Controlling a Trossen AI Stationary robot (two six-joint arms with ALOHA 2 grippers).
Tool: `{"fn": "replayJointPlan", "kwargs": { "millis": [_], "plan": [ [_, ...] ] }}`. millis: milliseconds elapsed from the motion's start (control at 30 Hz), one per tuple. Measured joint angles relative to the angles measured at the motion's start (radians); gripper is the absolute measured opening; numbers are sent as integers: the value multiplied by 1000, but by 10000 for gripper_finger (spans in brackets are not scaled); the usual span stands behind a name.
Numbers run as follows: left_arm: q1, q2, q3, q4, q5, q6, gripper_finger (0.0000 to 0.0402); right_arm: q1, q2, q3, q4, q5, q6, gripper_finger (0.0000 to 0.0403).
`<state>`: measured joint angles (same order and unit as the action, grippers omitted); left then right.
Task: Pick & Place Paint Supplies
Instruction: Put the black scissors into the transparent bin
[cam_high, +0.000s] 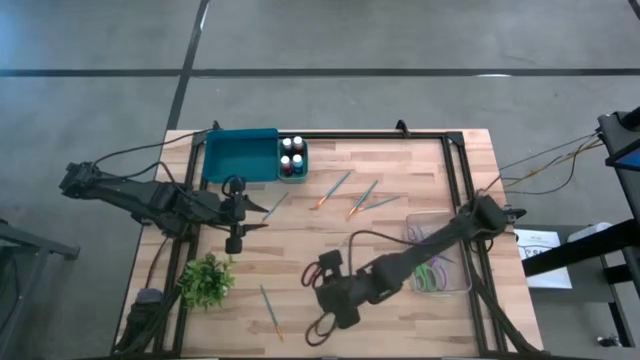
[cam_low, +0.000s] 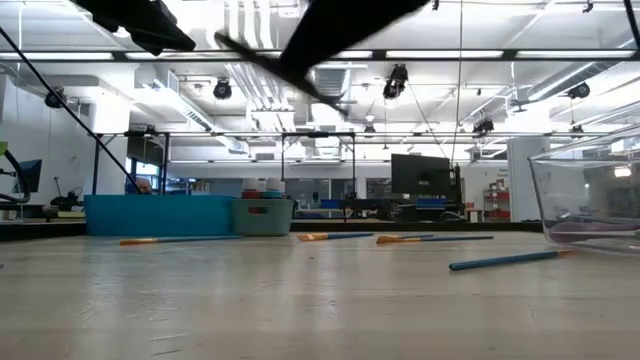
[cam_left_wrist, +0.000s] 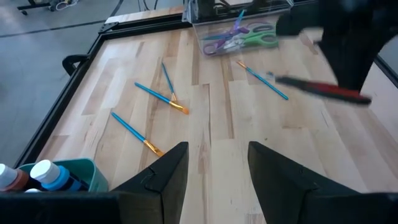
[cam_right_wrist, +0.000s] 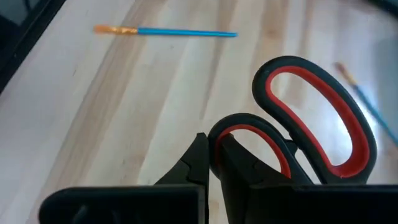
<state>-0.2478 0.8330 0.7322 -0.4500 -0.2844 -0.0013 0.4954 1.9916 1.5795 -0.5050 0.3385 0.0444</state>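
Paintbrushes on table, right hand gripping red scissors

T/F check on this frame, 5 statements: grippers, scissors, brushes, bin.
1. The right gripper is shut on the red-handled scissors. True.
2. The left gripper is holding a paintbrush. False: its fingers are open and empty, above the table near the teal tray.
3. The clear bin holds purple and green scissors. True.
4. All paintbrushes are already in the teal tray. False: several still lie on the table, such as one paintbrush near the front edge.
5. The plant sits inside the clear bin. False: it stands on the table's left side.
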Motion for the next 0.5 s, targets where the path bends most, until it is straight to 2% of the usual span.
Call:
{"fn": "replayJointPlan", "kwargs": {
  "millis": [300, 500],
  "plan": [
    [0, 0, -1, 2, -2, 0, 173, 57, -165, 1, -130, 210, 157, 8],
    [0, 0, -2, 4, -3, 0, 173, 64, -228, 2, -275, 313, 378, 8]
  ]
}}
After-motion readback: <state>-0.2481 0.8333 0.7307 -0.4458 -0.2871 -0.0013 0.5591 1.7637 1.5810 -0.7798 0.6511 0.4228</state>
